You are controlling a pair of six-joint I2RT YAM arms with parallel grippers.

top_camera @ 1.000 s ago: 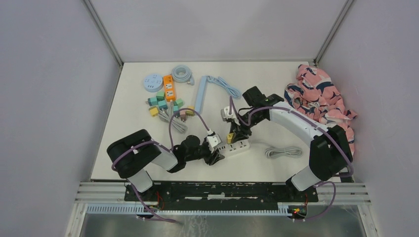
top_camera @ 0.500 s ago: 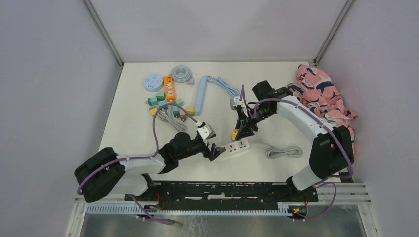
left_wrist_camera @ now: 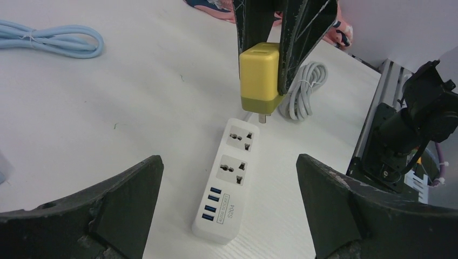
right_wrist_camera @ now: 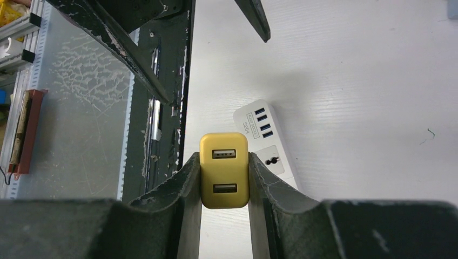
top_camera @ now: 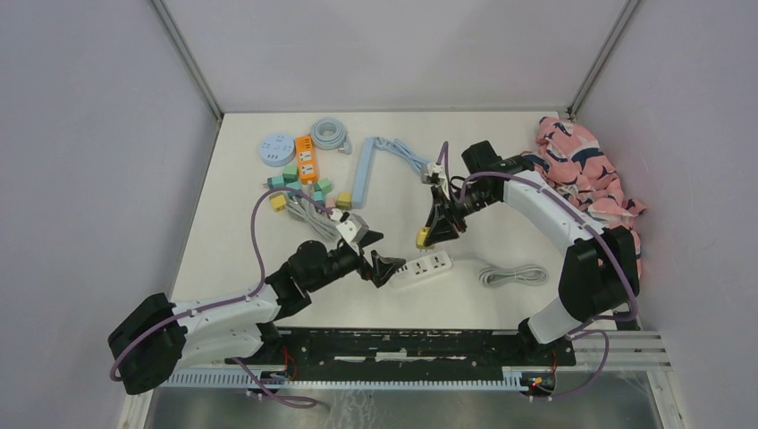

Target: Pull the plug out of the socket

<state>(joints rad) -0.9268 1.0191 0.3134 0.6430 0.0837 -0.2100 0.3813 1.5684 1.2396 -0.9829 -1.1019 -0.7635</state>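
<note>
The plug [left_wrist_camera: 260, 75] is a yellow two-port charger block. My right gripper [right_wrist_camera: 224, 162] is shut on its sides and holds it in the air, its prongs clear of the socket. The socket is a white power strip [top_camera: 424, 268] lying flat on the table, both of its outlets bare in the left wrist view. My left gripper [top_camera: 379, 255] stands wide open up off the strip's USB end [left_wrist_camera: 220, 210], touching nothing. The plug [top_camera: 422, 238] hangs well above the strip's far end.
A coiled grey cable [top_camera: 511, 274] lies right of the strip. A pink patterned cloth [top_camera: 585, 179] is bunched at the right edge. A light blue strip [top_camera: 362, 170], an orange strip [top_camera: 307, 159], a round socket [top_camera: 274, 149] and several coloured adapters [top_camera: 299, 188] sit at the back left.
The left gripper let go of the strip, opened wide and rose. The right gripper lifted the yellow plug up off the strip.
</note>
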